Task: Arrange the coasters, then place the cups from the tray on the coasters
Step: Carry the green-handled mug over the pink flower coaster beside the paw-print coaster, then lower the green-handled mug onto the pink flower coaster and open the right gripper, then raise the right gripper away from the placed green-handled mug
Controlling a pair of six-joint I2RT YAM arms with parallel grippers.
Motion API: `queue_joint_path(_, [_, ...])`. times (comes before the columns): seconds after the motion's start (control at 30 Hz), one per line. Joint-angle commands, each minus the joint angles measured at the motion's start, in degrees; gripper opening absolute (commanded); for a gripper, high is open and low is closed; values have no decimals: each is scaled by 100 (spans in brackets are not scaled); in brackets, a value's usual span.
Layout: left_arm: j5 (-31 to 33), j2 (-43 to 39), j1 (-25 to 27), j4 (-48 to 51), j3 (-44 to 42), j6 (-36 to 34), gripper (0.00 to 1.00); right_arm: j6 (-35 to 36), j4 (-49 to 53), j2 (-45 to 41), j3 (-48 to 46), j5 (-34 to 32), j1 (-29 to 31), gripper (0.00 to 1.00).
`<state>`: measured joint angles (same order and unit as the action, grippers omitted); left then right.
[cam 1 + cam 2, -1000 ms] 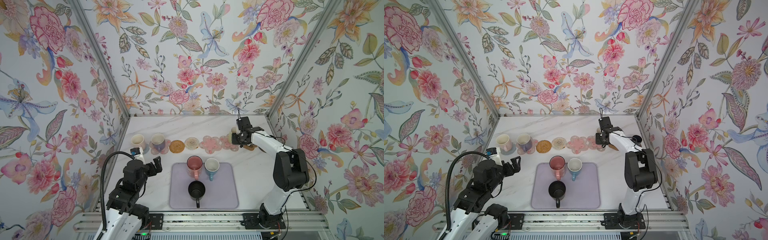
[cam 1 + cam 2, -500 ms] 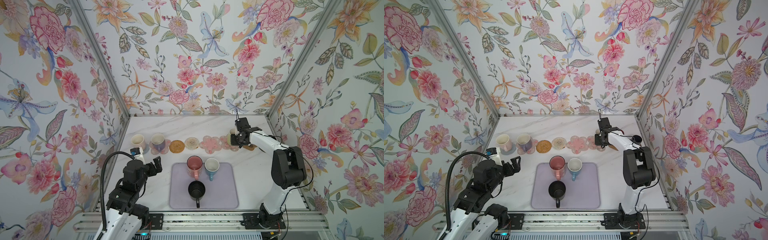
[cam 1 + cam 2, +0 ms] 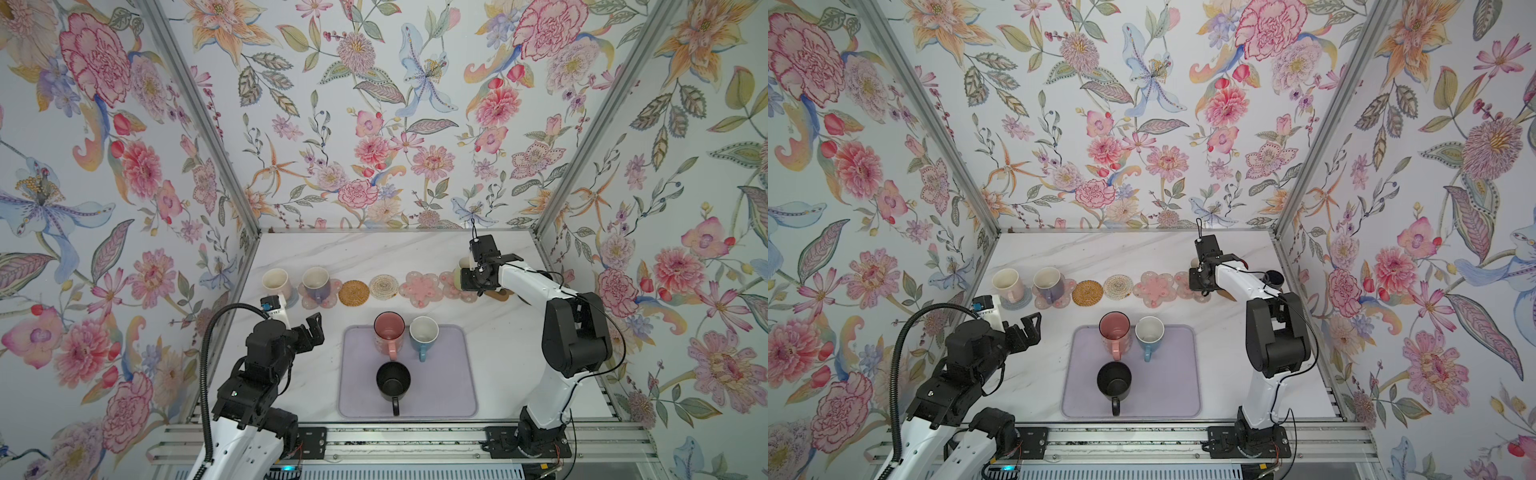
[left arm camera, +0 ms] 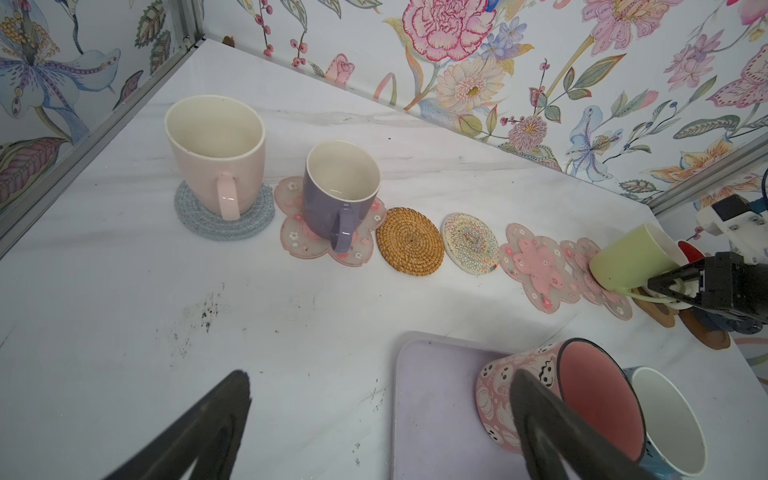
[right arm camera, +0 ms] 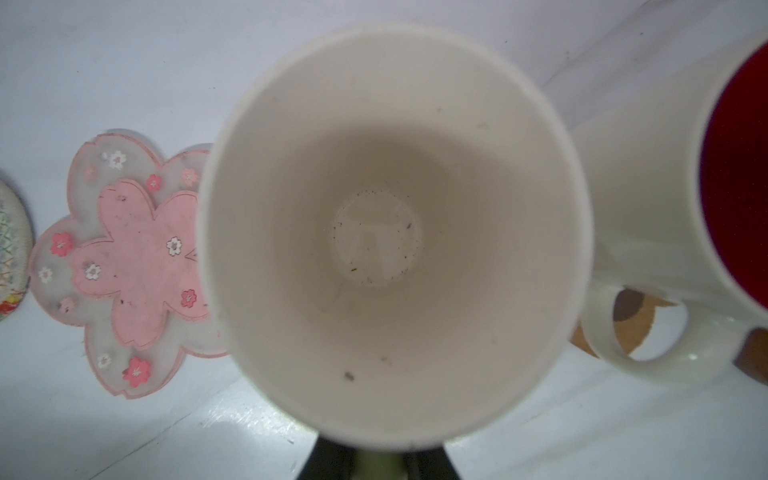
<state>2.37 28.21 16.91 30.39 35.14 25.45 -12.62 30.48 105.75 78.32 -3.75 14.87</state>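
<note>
Your right claw (image 4: pixel 665 291) is pinched on the handle of the light green mug (image 4: pixel 636 257). The mug hangs tilted, mouth leaning back toward the arm, over the last pink flower coaster (image 4: pixel 586 266) in the row along the far side of the tabletop (image 3: pixel 374 249). In the left wrist view the mug's lower edge sits very close to that coaster, but you cannot tell whether they touch. In the right wrist view the mug's pale inside fills most of the picture and covers the coaster under it. Only a sliver of green handle shows between the dark fingers (image 5: pixel 328 461) at the frame's edge.

Just beside the held mug stands the white mug with red inside (image 5: pixel 648 199), cut off by the frame, on the brown paw coaster (image 5: pixel 631 320), which is mostly covered. The small dark navy mug (image 3: pixel 1273 277) peeks out behind the right arm in a top view.

Your left claw (image 3: pixel 308 332) is spread wide and empty over bare tabletop just left of the tray (image 3: pixel 453 395), well apart from the green mug. The pink mug (image 3: pixel 388 332), blue mug (image 3: pixel 423 334) and black mug (image 3: pixel 392 380) stand upright on the tray.

At the row's left end the cream-pink mug (image 4: pixel 216 153) sits on the grey knitted coaster (image 4: pixel 193 220) and the lavender mug (image 4: pixel 340 187) on a flower coaster. The rattan coaster (image 4: pixel 409 241), beige woven coaster (image 4: pixel 469 243) and middle flower coaster (image 4: pixel 538 266) lie bare.
</note>
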Motion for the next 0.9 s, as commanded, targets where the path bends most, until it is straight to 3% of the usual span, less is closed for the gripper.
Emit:
queue_joint_path(0.0, [124, -52, 52, -95, -77, 56, 99, 32, -342, -24, 87, -52, 59, 11])
queue_joint_path(0.47, [141, -77, 52, -101, -72, 48, 99, -69, -388, -368, -41, -56, 68, 48])
queue_joint_path(0.87, [150, -46, 56, -77, -57, 56, 99, -524, -655, -1803, -914, 206, -60, 79])
